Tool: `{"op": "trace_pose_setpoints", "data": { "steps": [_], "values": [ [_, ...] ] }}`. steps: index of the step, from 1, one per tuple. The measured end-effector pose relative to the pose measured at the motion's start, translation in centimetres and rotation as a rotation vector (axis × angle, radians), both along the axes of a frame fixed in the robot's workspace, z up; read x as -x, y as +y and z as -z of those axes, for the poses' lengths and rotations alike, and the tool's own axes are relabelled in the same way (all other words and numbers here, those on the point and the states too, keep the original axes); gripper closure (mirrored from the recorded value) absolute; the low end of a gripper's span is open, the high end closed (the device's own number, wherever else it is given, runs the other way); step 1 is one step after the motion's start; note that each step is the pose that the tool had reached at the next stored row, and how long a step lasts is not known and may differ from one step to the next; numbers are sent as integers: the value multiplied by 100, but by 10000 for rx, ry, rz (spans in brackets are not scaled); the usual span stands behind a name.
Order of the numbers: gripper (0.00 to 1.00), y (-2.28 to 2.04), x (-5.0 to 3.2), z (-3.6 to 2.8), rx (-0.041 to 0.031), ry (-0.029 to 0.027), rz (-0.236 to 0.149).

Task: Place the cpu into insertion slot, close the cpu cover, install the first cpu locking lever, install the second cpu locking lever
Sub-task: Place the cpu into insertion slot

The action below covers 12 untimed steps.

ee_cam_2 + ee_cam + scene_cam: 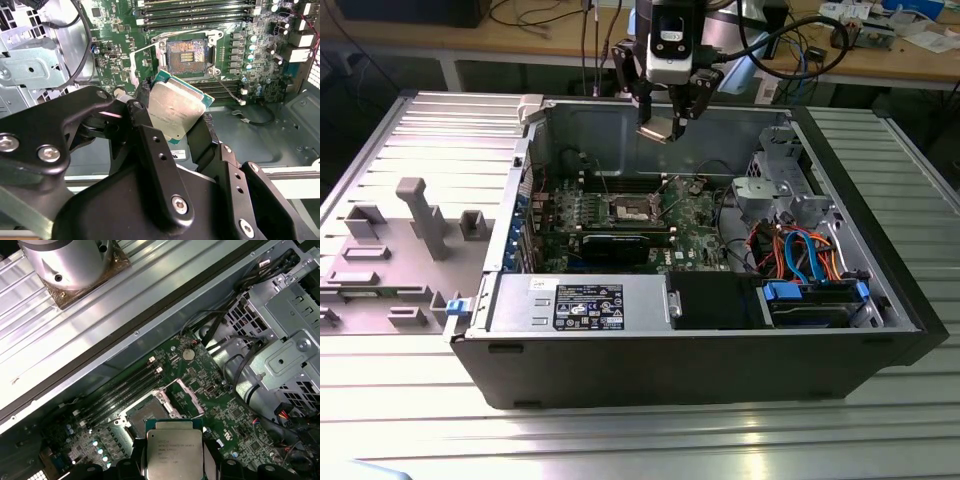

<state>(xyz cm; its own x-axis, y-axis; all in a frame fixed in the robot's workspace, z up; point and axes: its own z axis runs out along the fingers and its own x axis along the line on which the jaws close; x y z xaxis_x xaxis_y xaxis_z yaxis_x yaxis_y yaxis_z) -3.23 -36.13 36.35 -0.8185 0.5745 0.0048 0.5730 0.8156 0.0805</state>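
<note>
High above the open computer case (620, 130), my gripper (665, 122) is shut on the cpu (658, 130), a small square chip with a dull silver top. Both wrist views show the cpu (176, 107) (172, 450) pinched at two opposite edges by the black fingers (145, 120), tilted and well clear of the board. Below it on the green motherboard lies the insertion slot (630, 208) (187, 52) (145, 412), its dark centre uncovered and bare. The cpu cover (694, 186) stands raised beside the slot.
Long memory slots (200, 7) run along one side of the slot. A black graphics card (620, 243) lies toward the case front, then the power supply (575, 303). A metal drive cage (775, 190) and coloured cables (800, 255) fill the exterior view's right. A grey fixture (425, 215) stands outside.
</note>
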Motion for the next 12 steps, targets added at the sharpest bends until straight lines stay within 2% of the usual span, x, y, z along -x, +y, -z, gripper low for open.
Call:
{"op": "trace_pose_setpoints", "data": {
  "steps": [3,6,9,10,12],
  "values": [
    [45,0,10,4,0,-1,371],
    [45,-2,69,7,-11,1,411],
    [45,-1,70,17,-12,-1,738],
    [45,-2,70,24,-12,2,1014],
    [45,-2,80,30,-12,6,1126]
  ]
}}
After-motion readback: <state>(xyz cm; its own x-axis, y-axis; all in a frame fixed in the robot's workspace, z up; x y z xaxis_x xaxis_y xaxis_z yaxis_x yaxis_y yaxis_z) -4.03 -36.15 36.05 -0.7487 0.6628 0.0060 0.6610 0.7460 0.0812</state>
